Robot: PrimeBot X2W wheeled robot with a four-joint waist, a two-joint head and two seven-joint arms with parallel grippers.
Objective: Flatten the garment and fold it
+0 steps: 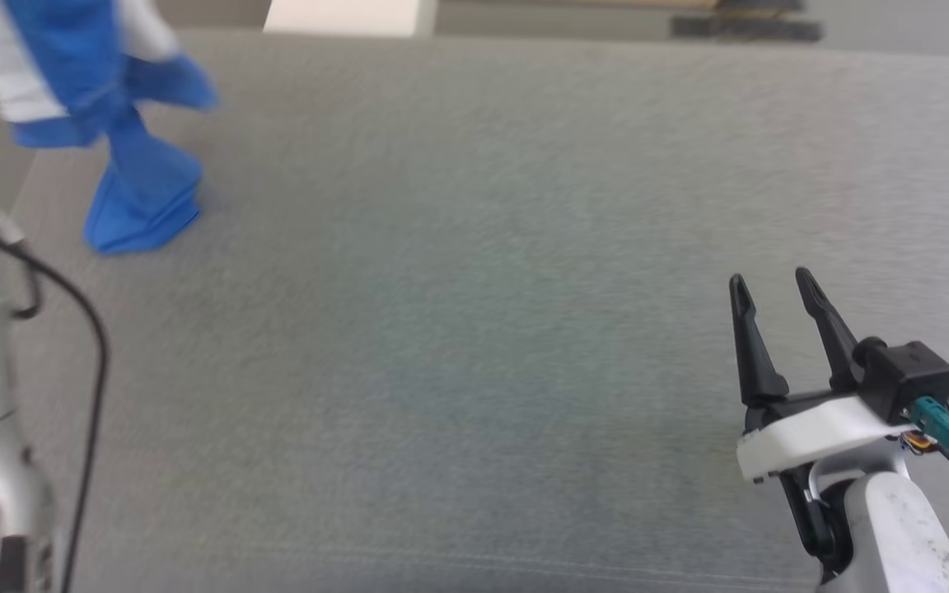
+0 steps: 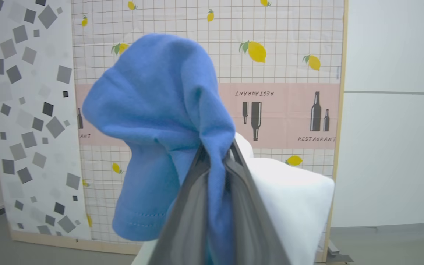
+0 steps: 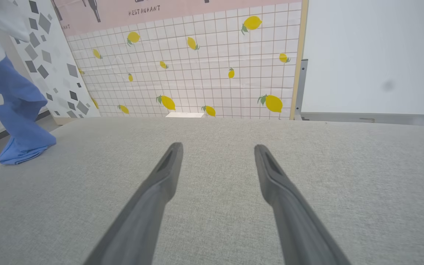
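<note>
Left wrist view: left end effector (image 2: 216, 149) clenches garment (image 2: 160, 110), screening lemon wallpaper (image 2: 282, 36); right end effector (image 1: 771, 278) released.

Staged test lab: printed lemon-tile backdrop panel (image 3: 204, 73), plain white wall (image 3: 374, 55), grey worktable (image 3: 212, 221).

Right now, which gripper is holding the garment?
The left gripper, shut on blue fabric of the garment; the right gripper stands open and empty.
</note>
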